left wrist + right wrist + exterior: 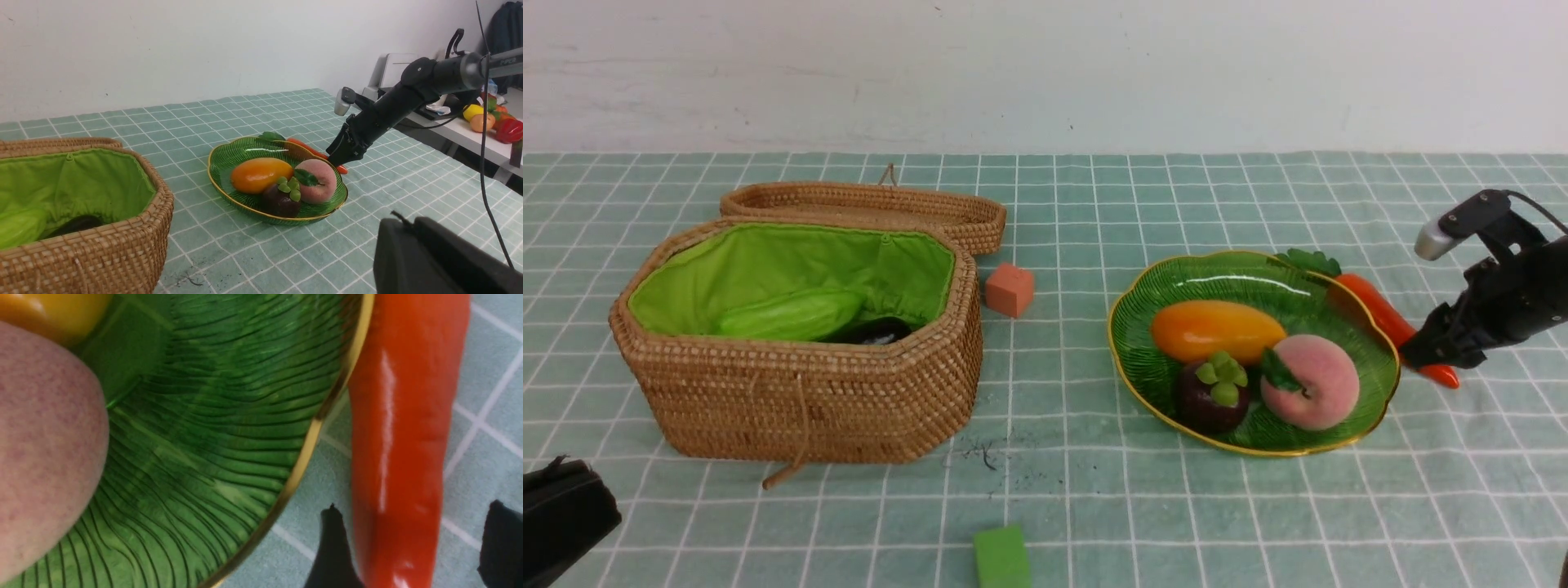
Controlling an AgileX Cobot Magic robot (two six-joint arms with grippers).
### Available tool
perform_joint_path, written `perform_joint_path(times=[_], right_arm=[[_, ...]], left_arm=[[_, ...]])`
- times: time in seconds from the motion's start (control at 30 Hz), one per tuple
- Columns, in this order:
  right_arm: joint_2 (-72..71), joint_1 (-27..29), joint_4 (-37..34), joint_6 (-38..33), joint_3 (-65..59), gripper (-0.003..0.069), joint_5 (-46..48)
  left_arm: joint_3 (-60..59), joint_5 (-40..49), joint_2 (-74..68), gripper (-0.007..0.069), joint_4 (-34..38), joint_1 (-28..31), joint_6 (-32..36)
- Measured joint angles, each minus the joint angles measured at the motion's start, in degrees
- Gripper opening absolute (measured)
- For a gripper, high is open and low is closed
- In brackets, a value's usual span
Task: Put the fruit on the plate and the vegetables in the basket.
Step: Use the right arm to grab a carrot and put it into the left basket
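A: Where's the carrot (1380,314)?
B: Right of frame, lying on the surface against the plate (1143,367); right tool (412,547) open, straddling its tip.
A: Left tool (441,261)?
B: Closed, lower left.

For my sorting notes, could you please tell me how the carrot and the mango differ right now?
The carrot lies on the tablecloth beside the plate; the mango sits on it. The carrot is long, pointed, orange-red; the mango plump, orange-yellow. The right gripper straddles the carrot; the mango is untouched. Both are glossy.
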State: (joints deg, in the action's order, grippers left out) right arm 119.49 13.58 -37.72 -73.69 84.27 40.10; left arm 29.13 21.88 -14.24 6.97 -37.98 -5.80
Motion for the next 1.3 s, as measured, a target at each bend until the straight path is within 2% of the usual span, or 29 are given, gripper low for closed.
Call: perform_joint_path(times=[0.2, 0.27, 0.33, 0.4, 0.53, 0.63, 0.73, 0.87, 0.97, 1.07, 1.1, 1.13, 1.2, 1.23, 1.3], right_arm=[[1.9, 0.0, -2.0, -2.5, 0.0, 0.0409, -0.3], [2.3, -0.2, -2.1, -2.7, 0.1, 0.0351, -0.9], [2.3, -0.4, -2.1, -2.7, 0.1, 0.0323, -1.3], [2.8, -0.6, -2.3, -2.7, 0.4, 0.0253, -1.9], [2.9, -0.6, -2.5, -1.2, 0.5, 0.0248, -2.0], [2.7, -0.6, -1.9, 2.5, 0.5, 0.0248, -2.3], [0.2, -0.7, 3.4, 9.4, 0.1, 0.0248, -1.9], [-5.8, -0.7, 6.2, 15.6, 0.0, 0.0248, -1.0], [-10.9, -1.6, 5.5, 16.7, 0.0, 0.0248, 1.1], [-17.2, -6.4, 1.0, 15.0, 0.0, 0.0248, 4.3], [-19.7, -12.0, -2.0, 13.1, 0.1, 0.0248, 5.2], [-20.7, -15.1, -3.7, 12.4, 0.4, 0.0248, 5.6], [-21.6, -24.1, -6.4, 11.6, 2.5, 0.0248, 6.1], [-21.6, -25.0, -6.8, 11.5, 2.8, 0.0248, 6.1], [-20.3, -33.2, -8.3, 11.3, 6.2, 0.0248, 5.6]], left_arm=[[0.0, 0.0, 0.0, 0.0034, -0.2, 0.0, 0.0], [0.0, 0.0, 0.0, 0.0035, -0.2, 0.0, 0.0], [0.0, 0.0, 0.0, 0.0035, -0.2, 0.0, 0.0], [0.0, 0.0, 0.0, 0.0035, -0.2, 0.0, 0.0], [0.0, 0.0, 0.0, 0.0035, -0.2, 0.0, 0.0], [0.0, 0.0, 0.0, 0.0035, -0.2, 0.0, 0.0], [0.0, 0.0, 0.0, 0.0036, -0.7, 0.0, -0.1], [0.0, 0.2, 0.0, 0.0037, -1.0, 0.0, -1.8], [0.0, 0.8, 0.0, 0.0038, -1.6, 0.0, -2.4], [0.0, 2.2, 0.0, 0.0038, -5.0, 0.0, -3.1], [0.0, 2.9, 0.0, 0.0036, -9.2, 0.0, -4.7], [0.0, 3.1, 0.0, 0.0033, -10.9, 0.0, -6.3], [0.0, 3.7, 0.0, 0.0019, -19.0, 0.0, -13.0], [0.0, 3.7, 0.0, 0.0019, -19.0, 0.0, -13.8], [0.0, 5.4, 0.0, 0.0006, -28.4, 0.0, -23.1]])
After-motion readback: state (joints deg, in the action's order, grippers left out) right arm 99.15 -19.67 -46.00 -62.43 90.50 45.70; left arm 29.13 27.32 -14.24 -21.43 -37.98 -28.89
